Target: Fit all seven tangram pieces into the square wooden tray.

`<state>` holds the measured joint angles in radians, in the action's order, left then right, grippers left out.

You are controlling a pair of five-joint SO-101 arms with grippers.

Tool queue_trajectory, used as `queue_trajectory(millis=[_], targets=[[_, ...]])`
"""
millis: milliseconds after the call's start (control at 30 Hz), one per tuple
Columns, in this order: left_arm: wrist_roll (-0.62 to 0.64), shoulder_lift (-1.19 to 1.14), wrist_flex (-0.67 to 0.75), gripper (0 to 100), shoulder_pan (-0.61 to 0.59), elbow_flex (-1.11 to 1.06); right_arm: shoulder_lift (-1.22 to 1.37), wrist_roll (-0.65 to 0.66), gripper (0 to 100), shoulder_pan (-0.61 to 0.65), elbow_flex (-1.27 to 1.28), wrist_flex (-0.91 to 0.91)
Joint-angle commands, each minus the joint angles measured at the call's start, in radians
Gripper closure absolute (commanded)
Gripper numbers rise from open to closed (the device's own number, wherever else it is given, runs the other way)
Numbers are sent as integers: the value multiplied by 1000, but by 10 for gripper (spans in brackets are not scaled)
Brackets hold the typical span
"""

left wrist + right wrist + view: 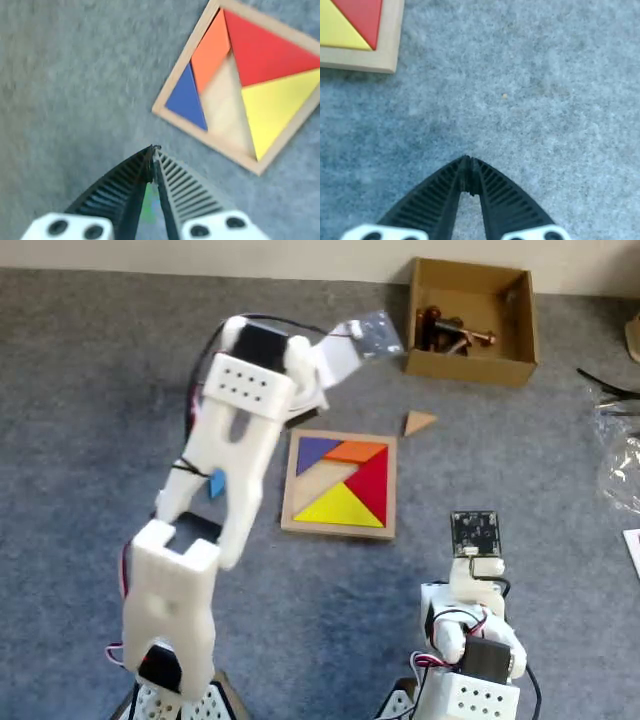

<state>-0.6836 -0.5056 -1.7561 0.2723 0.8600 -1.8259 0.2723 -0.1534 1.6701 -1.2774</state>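
Carpet (90,390), grey and short-piled, covers the work surface seen from above; near its middle the square wooden tray (340,531) lies flat. Four coloured tangram pieces sit inside it: a blue triangle (314,450) in one far corner; an orange piece (357,451) just beside it along the far edge; a red triangle (372,485) against the side toward the right arm; a yellow triangle (340,508) along the near edge. Between the blue and the yellow a patch of bare tray floor (311,485) shows pale wood.

Outside the tray, a loose tan triangle (420,422) rests on the carpet near the tray's far corner, between the tray and a cardboard box (470,368) with copper-coloured objects inside; a small blue piece (216,483) shows beside the left arm (235,460), apart from the tray on the opposite side.

The left arm stretches up the picture and ends beside the tray's blue corner; the left gripper (153,150) points down at bare carpet just outside that corner, its two fingertips pressed together. A green smear (148,206) shows in the slit farther back between the fingers; whether it is gripped or lies beneath cannot be told.

The right arm (470,640) sits folded low at the near edge; the right gripper (468,161) hangs over bare carpet, tips together with nothing between them, the tray's red-and-yellow corner a little way off.
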Motion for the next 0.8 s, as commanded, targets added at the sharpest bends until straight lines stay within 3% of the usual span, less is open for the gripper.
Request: queue_trajectory(millis=[0, 467, 767], targets=[[6, 166, -6, 993, -53, -110, -8, -8, 993, 2, 108, 27], [8, 361, -5, 992, -403, -423, -8, -11, 993, -41, 105, 27], [8, 352, 2, 989, -481, -490, -10, -103, 990, -41, 108, 30]])
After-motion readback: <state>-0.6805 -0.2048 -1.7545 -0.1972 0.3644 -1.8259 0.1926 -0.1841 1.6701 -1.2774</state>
